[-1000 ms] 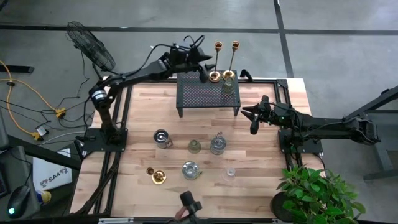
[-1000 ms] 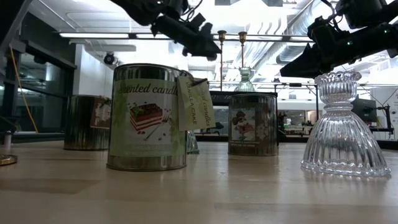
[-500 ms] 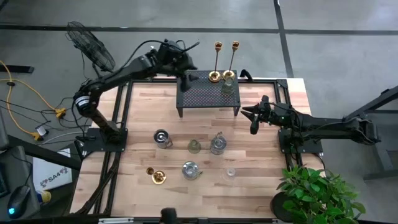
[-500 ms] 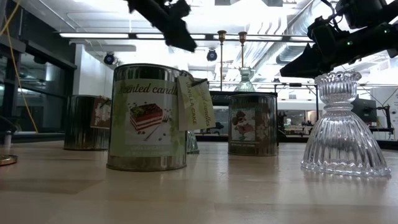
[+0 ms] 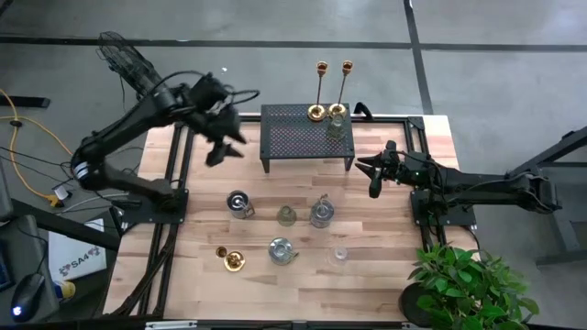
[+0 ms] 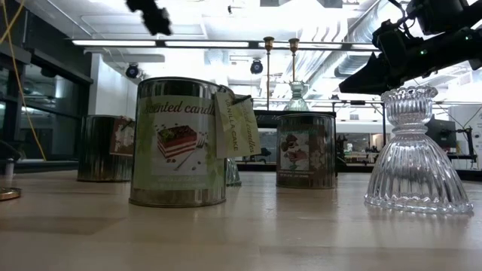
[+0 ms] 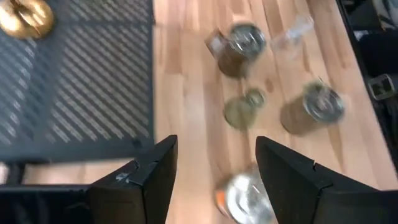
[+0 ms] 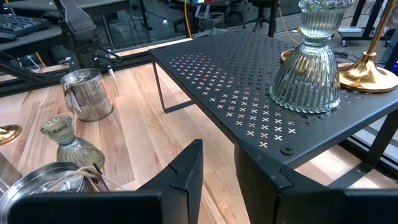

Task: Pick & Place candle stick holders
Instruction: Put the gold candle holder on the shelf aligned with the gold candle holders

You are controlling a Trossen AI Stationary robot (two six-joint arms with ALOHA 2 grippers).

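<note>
Candle stick holders: two tall brass holders (image 5: pixel 334 87) and one glass holder (image 5: pixel 337 125) on the black mesh stand (image 5: pixel 306 137); a third brass holder (image 5: pixel 233 260) on the surface (image 5: pixel 385 266) among tins.

Left pincer (image 5: pixel 218 147): wide, empty, above the surface's left side. Right pincer (image 5: pixel 373 175): narrow, empty, beside the stand.

Risk: crowded tins may get knocked while reaching the third brass holder.

A workshop room with a grey floor and bright ceiling lamps

The wooden table (image 5: pixel 367 266) stands on a grey concrete floor (image 5: pixel 514 82) crossed by dark lines. A standing fan (image 5: pixel 128 64) and yellow cables (image 5: pixel 37 137) are at one side, a green plant (image 5: pixel 463 284) at a corner. Long ceiling lights (image 6: pixel 203 43) and pipes (image 6: pixel 331 30) show above, with glass partitions behind.
</note>
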